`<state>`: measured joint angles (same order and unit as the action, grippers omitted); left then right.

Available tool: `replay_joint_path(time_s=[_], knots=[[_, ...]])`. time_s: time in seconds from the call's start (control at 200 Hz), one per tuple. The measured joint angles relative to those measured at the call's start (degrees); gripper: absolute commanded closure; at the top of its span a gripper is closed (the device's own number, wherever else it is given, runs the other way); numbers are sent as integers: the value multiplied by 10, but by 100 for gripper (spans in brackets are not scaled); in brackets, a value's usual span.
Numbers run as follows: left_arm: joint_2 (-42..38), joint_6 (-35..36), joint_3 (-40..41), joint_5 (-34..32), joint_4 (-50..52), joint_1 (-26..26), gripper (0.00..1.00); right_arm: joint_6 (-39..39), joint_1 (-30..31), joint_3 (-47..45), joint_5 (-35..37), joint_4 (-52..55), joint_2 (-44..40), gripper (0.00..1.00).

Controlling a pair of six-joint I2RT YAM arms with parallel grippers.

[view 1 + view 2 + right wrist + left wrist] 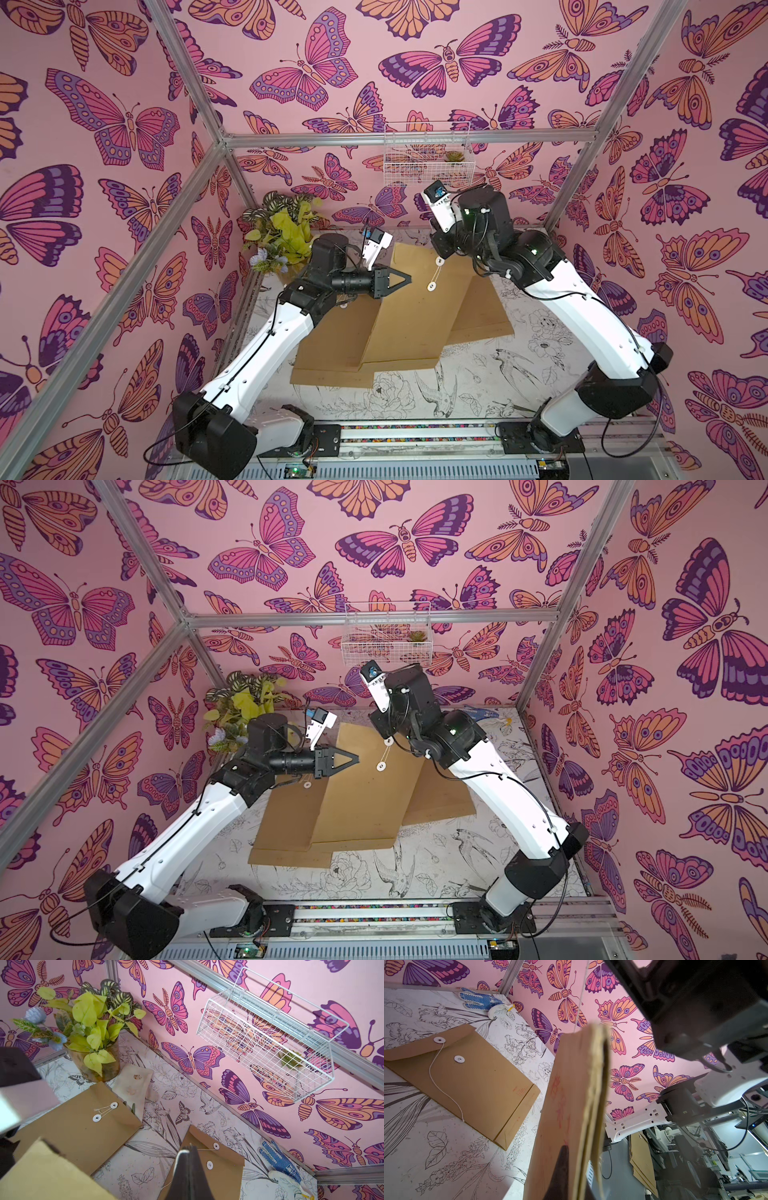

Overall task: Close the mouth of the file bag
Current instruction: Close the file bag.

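— So, where was the brown kraft-paper file bag (415, 324) relative to the left gripper (409, 277)?
— Right in it. The bag hung tilted above the white table with black line-drawn flowers (478, 374), and the gripper's black jaws were clamped together on its left edge. From the left wrist camera one dark finger (560, 1167) lay against the matte face with faint red print; the paper's layered edge looked rough.
— And its mouth?
— On the side facing the top views: two round white buttons (437, 261) with thin white string (435, 273) running between them.
— The right gripper (188, 1150)?
— Apart from that bag, jaws pressed into a closed wedge over a second flat brown bag (224, 1176) on the table. Whether it pinched any string, I couldn't tell; the tips hid it.
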<state>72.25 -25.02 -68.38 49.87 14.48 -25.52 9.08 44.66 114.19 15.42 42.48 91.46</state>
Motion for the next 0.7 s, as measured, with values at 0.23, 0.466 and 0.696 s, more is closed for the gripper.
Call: replay_joint_path(time_s=[0.23,0.466,0.696], knots=[[18,1,-6,-22,7,7,100,-7,22,22,-24,48,0,100],[18,0,-6,-33,9,15,100,-38,23,17,-74,54,0,100],[18,-1,-6,-39,11,18,100,-79,23,-43,-127,39,-11,100]])
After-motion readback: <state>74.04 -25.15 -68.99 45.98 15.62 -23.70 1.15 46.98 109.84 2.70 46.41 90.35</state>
